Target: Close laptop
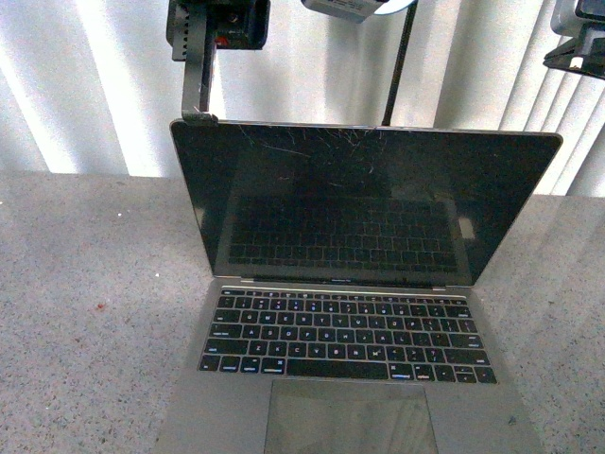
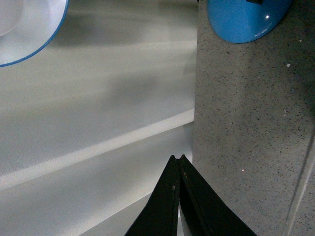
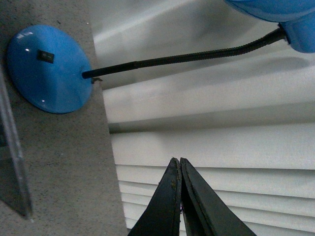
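The laptop [image 1: 364, 284] stands open on the grey speckled table, its scratched black screen [image 1: 364, 199] upright and facing me, keyboard and trackpad in front. My left gripper [image 1: 197, 113] is shut and empty, its tip down at the lid's top left corner; whether it touches I cannot tell. In the left wrist view it [image 2: 177, 157] points at the table's back edge and the white blinds. My right gripper [image 3: 176, 159] is shut and empty, pointing at the blinds; a dark part of that arm [image 1: 577, 47] shows at the upper right. The lid's edge [image 3: 12, 162] shows in the right wrist view.
A blue lamp stands behind the laptop: its round base [image 3: 49, 69] on the table, also in the left wrist view [image 2: 246, 19], its black flexible neck [image 3: 187, 56] rising past the lid [image 1: 399, 66]. White blinds [image 1: 95, 85] close the back. Table [image 1: 85, 312] stretches left.
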### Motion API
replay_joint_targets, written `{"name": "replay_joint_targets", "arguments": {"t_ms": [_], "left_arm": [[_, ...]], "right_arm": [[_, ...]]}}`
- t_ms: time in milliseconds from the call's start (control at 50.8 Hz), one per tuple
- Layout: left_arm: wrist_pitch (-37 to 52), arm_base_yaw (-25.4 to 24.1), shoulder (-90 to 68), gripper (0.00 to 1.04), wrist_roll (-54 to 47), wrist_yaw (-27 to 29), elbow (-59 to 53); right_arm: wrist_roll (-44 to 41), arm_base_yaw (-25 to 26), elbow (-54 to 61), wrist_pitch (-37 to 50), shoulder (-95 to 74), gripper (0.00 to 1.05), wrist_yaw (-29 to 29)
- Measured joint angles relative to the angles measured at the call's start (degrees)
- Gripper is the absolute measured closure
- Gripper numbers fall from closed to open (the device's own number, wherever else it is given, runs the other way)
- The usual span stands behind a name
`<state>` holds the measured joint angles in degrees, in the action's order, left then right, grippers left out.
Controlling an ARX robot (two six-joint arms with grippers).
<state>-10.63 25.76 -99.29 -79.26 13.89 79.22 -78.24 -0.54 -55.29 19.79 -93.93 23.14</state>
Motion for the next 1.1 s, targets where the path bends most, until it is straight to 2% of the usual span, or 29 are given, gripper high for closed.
{"name": "replay_joint_targets", "arguments": {"t_ms": [1102], "left_arm": [[0.7, 3.4, 0.0, 1.01, 2.8, -0.5, -5.0]], "right_arm": [[0.5, -0.2, 2.4, -8.9, 1.5, 1.02, 2.1]]}}
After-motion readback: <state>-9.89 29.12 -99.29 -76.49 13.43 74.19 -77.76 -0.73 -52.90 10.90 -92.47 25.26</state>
